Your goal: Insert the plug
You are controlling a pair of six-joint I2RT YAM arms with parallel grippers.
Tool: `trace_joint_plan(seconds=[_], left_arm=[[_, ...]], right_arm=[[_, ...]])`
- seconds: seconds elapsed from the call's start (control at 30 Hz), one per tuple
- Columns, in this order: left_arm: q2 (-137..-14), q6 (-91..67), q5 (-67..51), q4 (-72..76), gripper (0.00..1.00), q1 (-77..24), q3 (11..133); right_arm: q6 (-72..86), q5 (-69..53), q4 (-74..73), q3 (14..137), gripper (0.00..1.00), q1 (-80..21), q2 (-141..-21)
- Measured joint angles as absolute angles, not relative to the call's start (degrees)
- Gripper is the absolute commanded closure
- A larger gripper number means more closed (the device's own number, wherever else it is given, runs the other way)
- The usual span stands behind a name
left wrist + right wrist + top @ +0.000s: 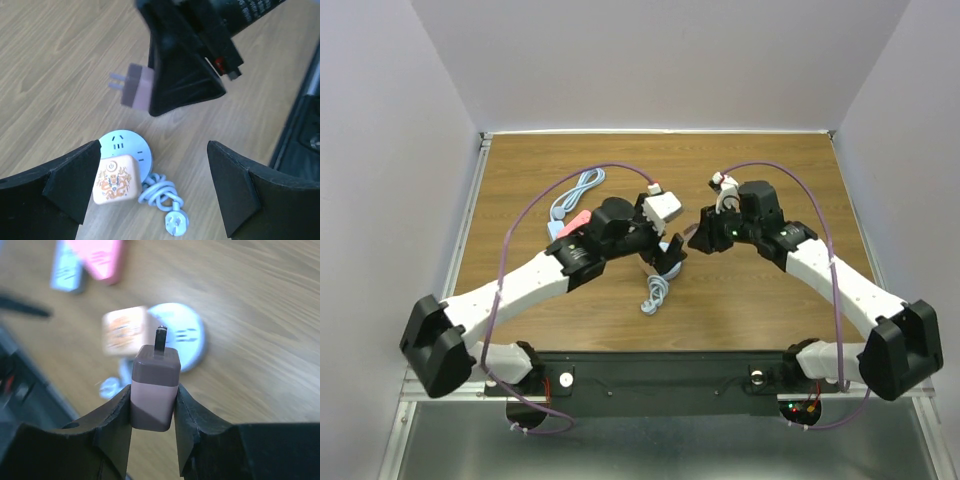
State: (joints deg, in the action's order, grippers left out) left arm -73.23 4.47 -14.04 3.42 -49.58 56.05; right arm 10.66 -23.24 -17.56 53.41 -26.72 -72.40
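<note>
Right gripper [153, 390]: my arm is bent inward toward the table's middle, fingers clamped on the sides of the mauve plug [155, 372], its prongs pointing away from my wrist, near the round white socket [186, 335]. Left gripper [154, 155]: my arm is angled inward opposite, fingers spread wide and empty over that socket and its patterned cube adapter [116, 179].
</note>
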Motion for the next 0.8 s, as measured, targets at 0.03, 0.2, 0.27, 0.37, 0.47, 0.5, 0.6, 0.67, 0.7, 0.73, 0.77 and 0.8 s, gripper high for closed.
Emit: trace_joint_plan(seconds=[0.03, 0.2, 0.27, 0.37, 0.47, 0.5, 0.6, 0.67, 0.7, 0.73, 0.77, 0.8], left_arm=[[-71.72, 4.05, -15.51, 3.73, 0.02, -49.01, 55.48], [-65.84, 1.96, -21.17, 6.07, 0.06, -47.33, 55.18], [-64.23, 1.52, -22.81, 6.37, 0.07, -47.09, 55.05], [-62.33, 0.97, -25.74, 6.42, 0.06, -46.74, 54.85], [-61.78, 0.82, -28.91, 6.04, 0.02, -46.59, 54.85], [-61.78, 0.78, -29.76, 5.63, 0.01, -46.59, 54.85], [-61.87, 0.25, -31.64, 4.12, 0.01, -46.59, 54.85], [-62.06, -0.23, -32.36, 3.66, 0.01, -46.57, 54.87], [-62.28, -0.34, -32.53, 3.57, 0.01, -46.50, 54.89], [-62.70, -0.43, -32.60, 3.42, 0.01, -46.48, 54.89], [-63.07, -0.49, -32.62, 3.22, 0.01, -46.48, 54.89], [-63.64, -0.54, -32.62, 3.03, 0.01, -46.48, 54.89]], right_arm=[[9.74, -26.20, -17.58, 53.43, 0.93, -26.72, -71.64], [3.90, -41.23, -23.14, 57.21, 0.98, -26.72, -72.31], [1.78, -44.91, -25.87, 59.11, 0.99, -26.72, -72.86], [-1.39, -49.98, -29.71, 61.52, 1.00, -26.72, -72.88], [-4.21, -55.05, -32.42, 63.40, 1.00, -26.72, -72.79], [-4.97, -56.47, -33.28, 63.94, 1.00, -26.72, -72.75], [-7.97, -60.64, -36.18, 65.56, 1.00, -26.72, -72.75], [-9.78, -62.17, -38.09, 66.41, 0.99, -26.72, -72.75], [-11.31, -62.94, -39.79, 67.05, 1.00, -26.72, -72.75], [-11.88, -63.22, -40.62, 67.37, 1.00, -26.72, -72.75], [-12.88, -63.61, -41.65, 67.81, 0.99, -26.72, -72.75], [-13.45, -63.90, -42.26, 68.01, 0.99, -26.72, -72.75]])
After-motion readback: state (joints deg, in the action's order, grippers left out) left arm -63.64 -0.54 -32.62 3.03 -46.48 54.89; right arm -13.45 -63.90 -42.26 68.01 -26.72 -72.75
